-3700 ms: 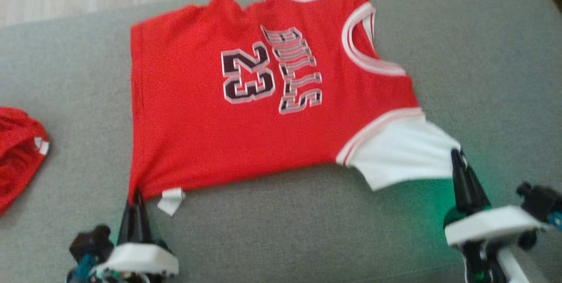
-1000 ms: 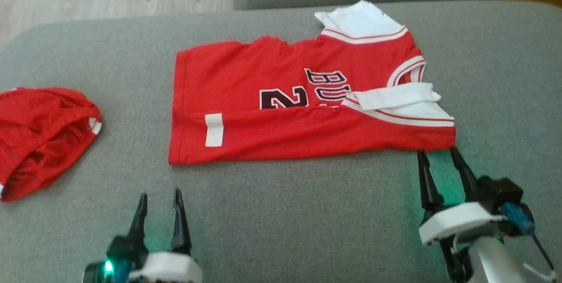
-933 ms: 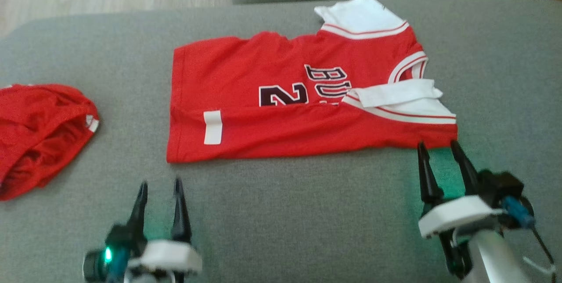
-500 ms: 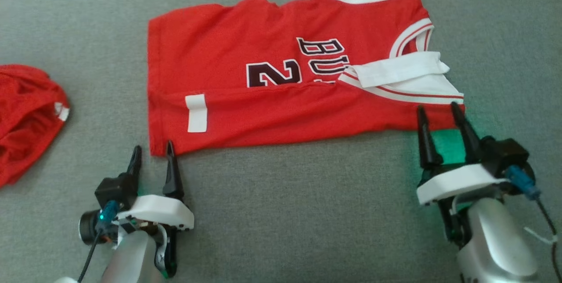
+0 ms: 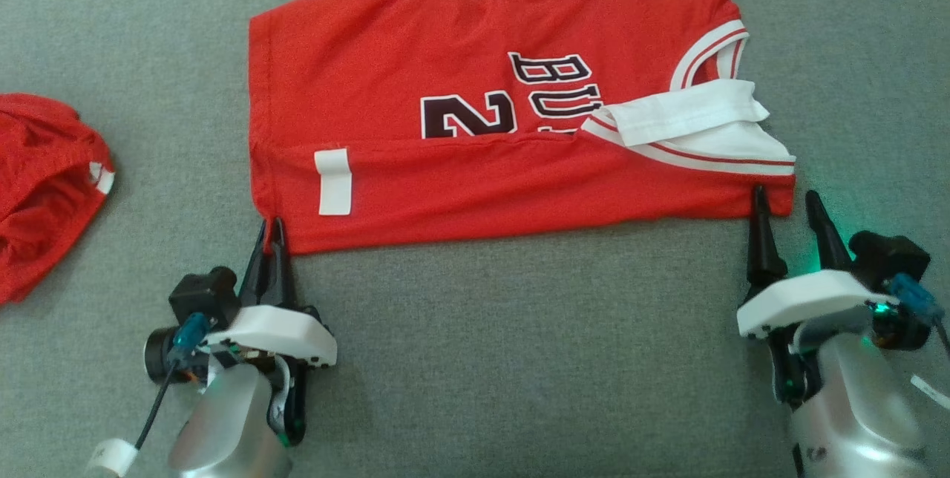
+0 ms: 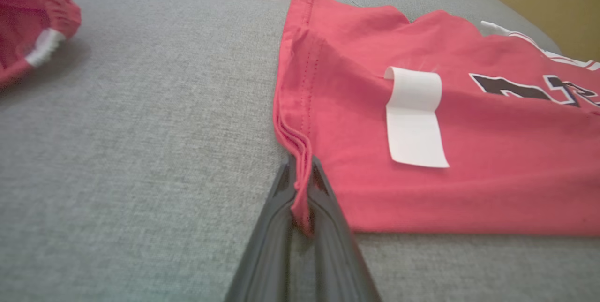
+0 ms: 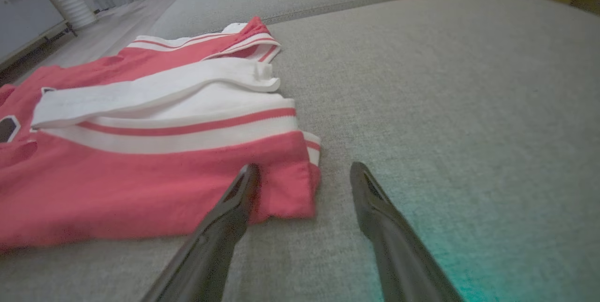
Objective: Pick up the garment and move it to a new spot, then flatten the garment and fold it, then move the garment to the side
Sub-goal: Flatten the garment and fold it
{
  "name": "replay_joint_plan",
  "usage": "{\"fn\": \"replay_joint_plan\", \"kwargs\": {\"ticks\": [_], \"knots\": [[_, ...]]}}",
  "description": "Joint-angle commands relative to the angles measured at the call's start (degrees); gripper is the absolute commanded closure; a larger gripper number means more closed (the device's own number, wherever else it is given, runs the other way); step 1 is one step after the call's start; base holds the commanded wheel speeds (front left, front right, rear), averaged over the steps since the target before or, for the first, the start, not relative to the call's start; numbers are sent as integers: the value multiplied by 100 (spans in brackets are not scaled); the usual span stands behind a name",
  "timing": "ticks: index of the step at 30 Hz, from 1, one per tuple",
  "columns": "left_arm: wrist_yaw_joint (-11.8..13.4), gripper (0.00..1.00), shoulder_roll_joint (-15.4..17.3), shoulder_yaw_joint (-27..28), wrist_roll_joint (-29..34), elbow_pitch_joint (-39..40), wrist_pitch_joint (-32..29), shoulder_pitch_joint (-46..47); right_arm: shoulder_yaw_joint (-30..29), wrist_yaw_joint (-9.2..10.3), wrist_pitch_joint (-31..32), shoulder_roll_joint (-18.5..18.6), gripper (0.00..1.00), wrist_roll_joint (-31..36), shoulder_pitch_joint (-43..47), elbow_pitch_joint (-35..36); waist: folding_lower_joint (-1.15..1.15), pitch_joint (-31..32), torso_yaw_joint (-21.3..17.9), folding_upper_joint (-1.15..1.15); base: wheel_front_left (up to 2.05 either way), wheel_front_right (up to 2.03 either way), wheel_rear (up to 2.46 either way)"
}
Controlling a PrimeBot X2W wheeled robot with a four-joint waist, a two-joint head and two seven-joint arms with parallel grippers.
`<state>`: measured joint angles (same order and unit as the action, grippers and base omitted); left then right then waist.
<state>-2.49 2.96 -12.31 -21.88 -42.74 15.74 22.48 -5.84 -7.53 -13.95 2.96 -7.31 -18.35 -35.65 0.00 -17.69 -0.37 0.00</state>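
One jersey: red, near edge folded over, lying flat on the grey cushion.
Left gripper: fingers pinched together on the jersey's near hem corner.
Right gripper: fingers apart, astride the jersey's near sleeve-end corner.
Second red garment: well apart, beyond the jersey's hem.

silver forearms, white wrist shells, black fingers.

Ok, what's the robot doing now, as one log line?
left hand: shut on jersey corner | right hand: open at other near corner | jersey: near edge folded over, on grey cushion
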Motion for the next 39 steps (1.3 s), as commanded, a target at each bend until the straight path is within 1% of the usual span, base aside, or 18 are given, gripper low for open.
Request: {"fn": "replay_joint_plan", "kwargs": {"ticks": [1,2,3,7,12,16,18,23,24,25,26,29,31,33,35,39], "knots": [[-33,100,-8,-17,-24,-42,-74,16,145,4,53,-5,20,-313,-224,-39,0,-7,39,0,0,0,0],[-27,100,-8,-23,-25,-7,-74,13,197,4,81,-6,83,-395,-265,-141,0,-3,52,0,0,0,0],[-25,100,-8,-25,-23,33,-74,7,243,4,105,-6,100,-506,-295,-238,0,9,68,0,0,0,0],[-6,100,-8,38,12,160,-74,-58,349,4,103,-7,100,-621,-329,-457,0,108,98,0,0,0,0],[51,100,-8,223,116,481,-74,-397,305,4,-39,-7,100,-796,-159,-496,0,497,105,0,0,0,0],[96,100,-8,379,172,760,-74,-890,247,4,-81,45,100,-1019,262,-356,0,929,115,0,0,0,0],[126,100,-8,463,174,949,-74,-1362,241,4,-92,102,100,-1232,694,-185,0,1241,132,0,0,0,0],[147,100,-8,428,132,1129,-74,-1919,368,4,-48,156,100,-1524,1318,188,0,1406,189,0,0,0,0],[149,72,-8,408,123,1137,-74,-1948,378,4,-27,169,100,-1578,1378,271,0,1389,200,0,0,0,0],[148,7,-8,400,114,1141,-74,-1947,392,4,-8,184,54,-1606,1412,355,0,1357,206,0,0,0,0],[152,0,-8,401,126,1162,-74,-1902,401,4,-1,198,0,-1620,1417,441,0,1315,215,0,0,0,0],[137,0,-8,405,248,1262,-74,-1603,397,4,5,228,0,-1584,1316,700,0,1130,249,0,0,0,0],[49,0,55,394,352,1245,-74,-1266,409,4,34,239,0,-1541,1176,871,0,973,259,0,0,0,0],[-88,0,214,370,376,1086,-162,-790,431,4,82,265,0,-1484,994,1040,0,798,263,0,0,0,0],[-228,0,436,348,365,946,-400,-212,479,4,162,291,0,-1432,791,1194,0,621,253,0,0,0,0],[-443,0,859,164,181,626,-1323,821,597,4,322,345,0,-1373,359,1404,0,316,189,0,0,0,0]]}}
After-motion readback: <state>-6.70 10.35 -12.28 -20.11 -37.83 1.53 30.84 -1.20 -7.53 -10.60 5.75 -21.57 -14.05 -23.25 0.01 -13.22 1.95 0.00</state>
